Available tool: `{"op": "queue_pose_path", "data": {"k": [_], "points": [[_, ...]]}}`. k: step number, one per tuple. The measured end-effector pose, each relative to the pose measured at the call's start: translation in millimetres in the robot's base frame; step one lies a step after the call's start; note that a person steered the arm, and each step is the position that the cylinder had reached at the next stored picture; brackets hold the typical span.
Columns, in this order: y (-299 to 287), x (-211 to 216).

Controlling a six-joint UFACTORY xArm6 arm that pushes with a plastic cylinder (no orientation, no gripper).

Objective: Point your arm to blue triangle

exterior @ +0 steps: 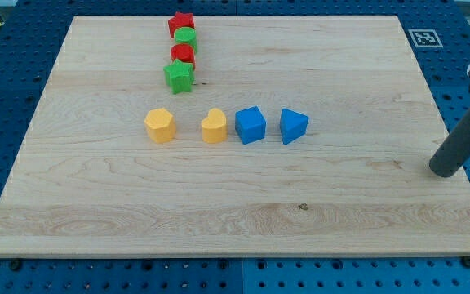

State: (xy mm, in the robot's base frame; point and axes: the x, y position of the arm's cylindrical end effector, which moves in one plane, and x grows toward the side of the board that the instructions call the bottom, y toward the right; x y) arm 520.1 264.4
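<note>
The blue triangle (293, 126) lies near the board's middle, at the right end of a row of blocks. My tip (445, 170) rests near the board's right edge, far to the right of the blue triangle and slightly lower in the view. Nothing touches the tip. A blue cube (250, 125) sits just left of the triangle.
A yellow heart-like block (214, 126) and a yellow hexagon-like block (160, 125) continue the row to the left. A column at the top holds a red star (181, 23), green round block (186, 37), red round block (184, 55) and green star (179, 77). The wooden board (235, 220) sits on a blue pegboard.
</note>
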Motion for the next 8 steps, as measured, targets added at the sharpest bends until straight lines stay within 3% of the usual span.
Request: {"op": "queue_pose_path", "data": {"k": [4, 7, 8], "points": [[1, 0], [-133, -36], [-133, -61]]}}
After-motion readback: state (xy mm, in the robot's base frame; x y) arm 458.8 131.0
